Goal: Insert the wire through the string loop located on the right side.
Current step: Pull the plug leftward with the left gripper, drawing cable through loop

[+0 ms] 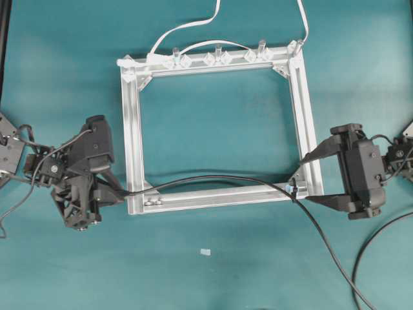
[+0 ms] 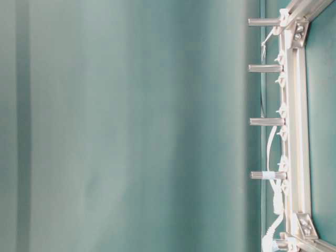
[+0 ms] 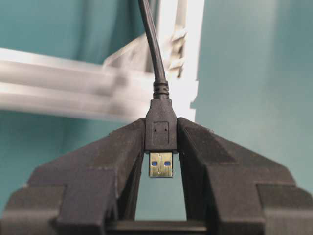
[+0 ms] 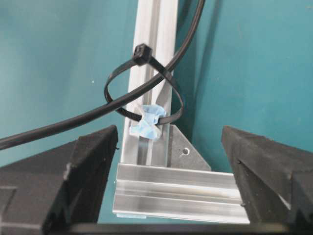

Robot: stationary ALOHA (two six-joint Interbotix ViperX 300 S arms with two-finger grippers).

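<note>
My left gripper [image 1: 122, 194] [image 3: 161, 142] is shut on the wire's black plug [image 3: 160, 129], whose metal tip points back between the fingers. It sits by the silver frame's [image 1: 132, 129] near left corner. From there the wire [image 1: 213, 179] runs right along the near bar and passes through the string loop [image 1: 292, 189] at the near right corner. It then trails off toward the table's front right. In the right wrist view the black loop [image 4: 108, 90], fastened with blue tape [image 4: 146, 125], rings the wire [image 4: 73, 122]. My right gripper [image 1: 316, 177] [image 4: 168, 152] stands open just outside that corner, holding nothing.
Clear clips [image 1: 216, 58] and a thin white cable [image 1: 187, 27] line the frame's far bar. Metal posts [image 2: 265, 68] stand along that bar [image 2: 296, 105] in the table-level view. A small white scrap [image 1: 205, 252] lies on the teal table in front of the frame.
</note>
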